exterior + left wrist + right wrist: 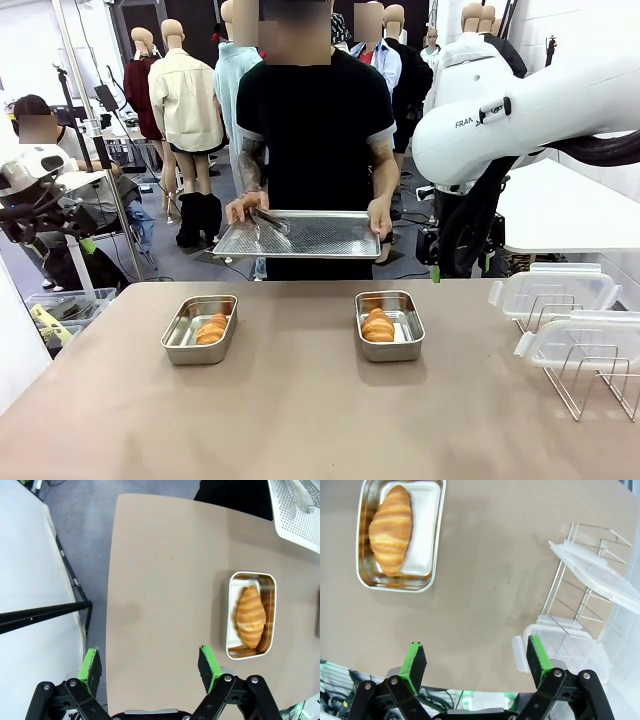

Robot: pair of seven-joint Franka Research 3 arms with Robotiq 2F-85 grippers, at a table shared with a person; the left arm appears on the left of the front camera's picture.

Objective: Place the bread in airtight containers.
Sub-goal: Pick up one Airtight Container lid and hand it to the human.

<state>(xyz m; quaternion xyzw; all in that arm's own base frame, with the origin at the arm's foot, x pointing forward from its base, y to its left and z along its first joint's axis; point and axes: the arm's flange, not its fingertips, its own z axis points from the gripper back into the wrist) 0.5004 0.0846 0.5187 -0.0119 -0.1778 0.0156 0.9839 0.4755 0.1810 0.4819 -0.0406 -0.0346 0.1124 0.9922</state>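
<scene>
Two steel tins sit on the brown table. The left tin (200,328) (251,615) holds a croissant (211,328) (250,616). The right tin (389,325) (400,534) holds the other croissant (377,325) (390,528). Two clear clip lids (552,291) (582,340) rest on a wire rack (585,378) at the table's right; in the right wrist view the lids (592,574) (565,647) lean on the rack (570,605). My left gripper (150,666) hangs open above the table's left edge, empty. My right gripper (476,660) hangs open above the table beside the rack, empty.
A person stands at the far side holding a large perforated steel tray (300,236) (297,507) with tongs (268,222) lying on it. My right arm's white body (530,110) looms at the upper right. A black stand leg (45,614) lies off the table's left edge.
</scene>
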